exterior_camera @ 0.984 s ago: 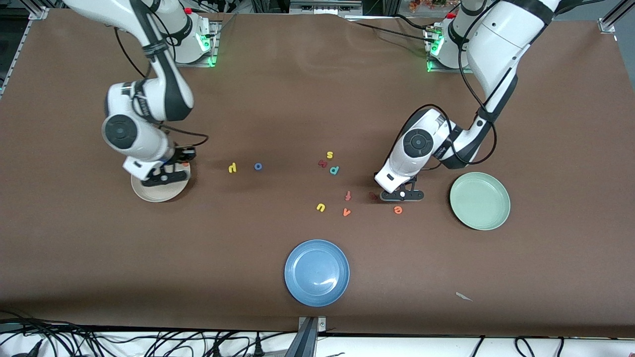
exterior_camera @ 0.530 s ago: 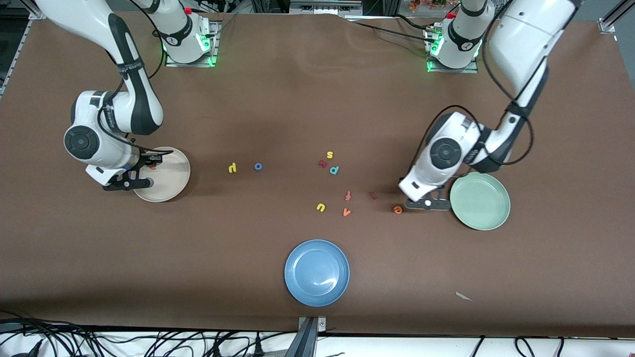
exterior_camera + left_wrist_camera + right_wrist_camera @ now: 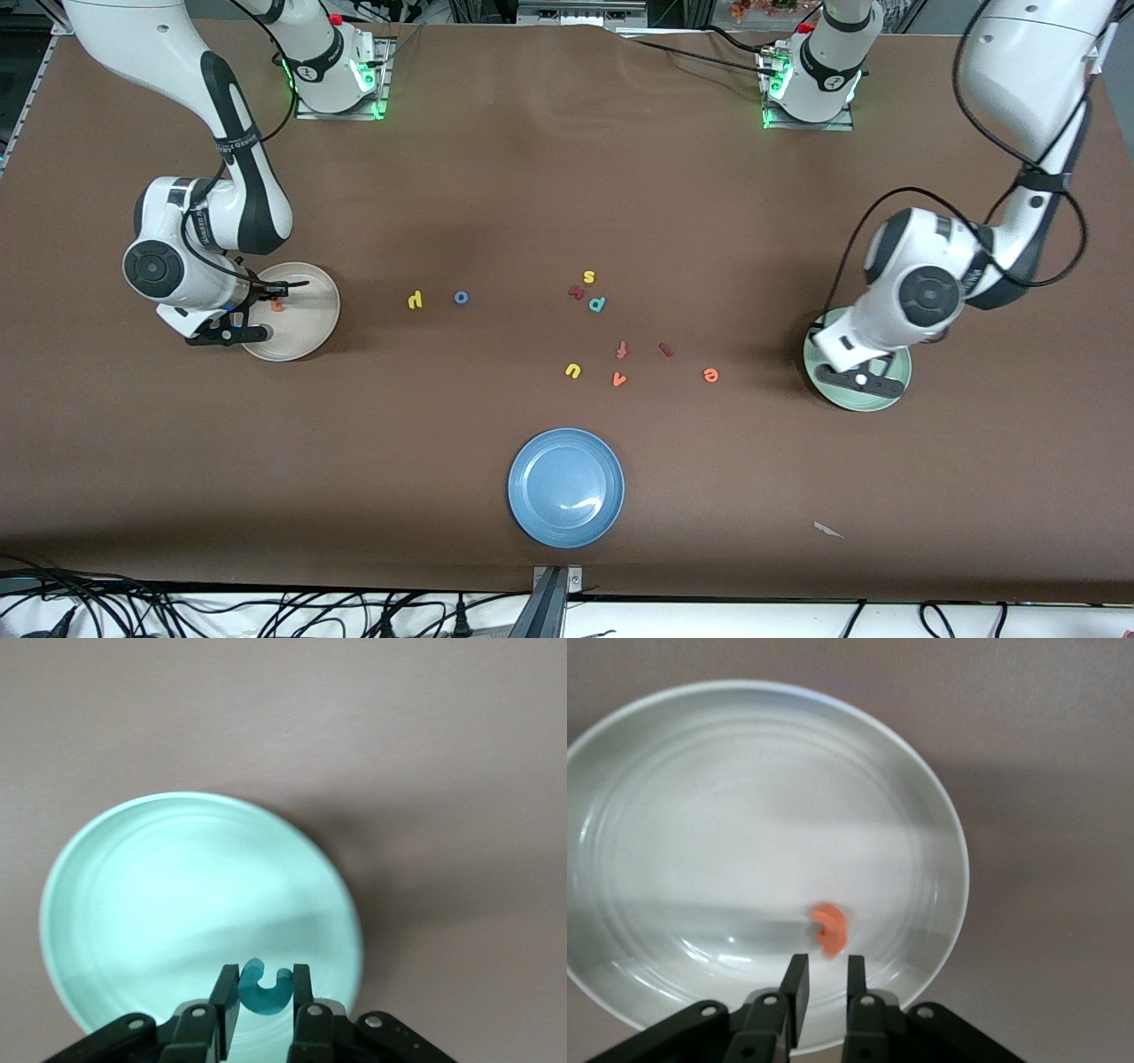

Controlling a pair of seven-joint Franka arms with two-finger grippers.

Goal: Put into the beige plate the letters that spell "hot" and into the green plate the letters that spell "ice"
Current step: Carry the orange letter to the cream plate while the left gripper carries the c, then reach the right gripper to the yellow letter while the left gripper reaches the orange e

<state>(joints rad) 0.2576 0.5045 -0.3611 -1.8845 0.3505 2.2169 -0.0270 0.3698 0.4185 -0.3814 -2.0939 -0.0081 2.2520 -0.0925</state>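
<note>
Between the fingers of my left gripper (image 3: pixel 861 379) sits the teal c (image 3: pixel 263 997); the gripper is shut on it and hangs over the green plate (image 3: pixel 855 400), seen pale mint in the left wrist view (image 3: pixel 159 895). My right gripper (image 3: pixel 239 330) is over the edge of the beige plate (image 3: pixel 310 310), open a little with nothing between its fingers (image 3: pixel 827 964). The orange t (image 3: pixel 829 928) lies in that plate (image 3: pixel 700 815) just past the fingertips, and shows from the front too (image 3: pixel 276 306). On the table lie the yellow h (image 3: pixel 415 300), blue o (image 3: pixel 461 298), dark red i (image 3: pixel 665 350) and orange e (image 3: pixel 710 376).
A blue plate (image 3: pixel 565 487) sits nearest the front camera. Mid-table lie a yellow s (image 3: pixel 588 276), a dark red letter (image 3: pixel 577 291), a teal p (image 3: pixel 597 304), an orange-red f (image 3: pixel 622 349), a yellow u (image 3: pixel 572 370) and an orange v (image 3: pixel 618 380).
My left gripper carried the teal c from beside the i and e to over the green plate. My right gripper shifted to the beige plate's edge and parted its fingers; the orange t now lies in the plate.
</note>
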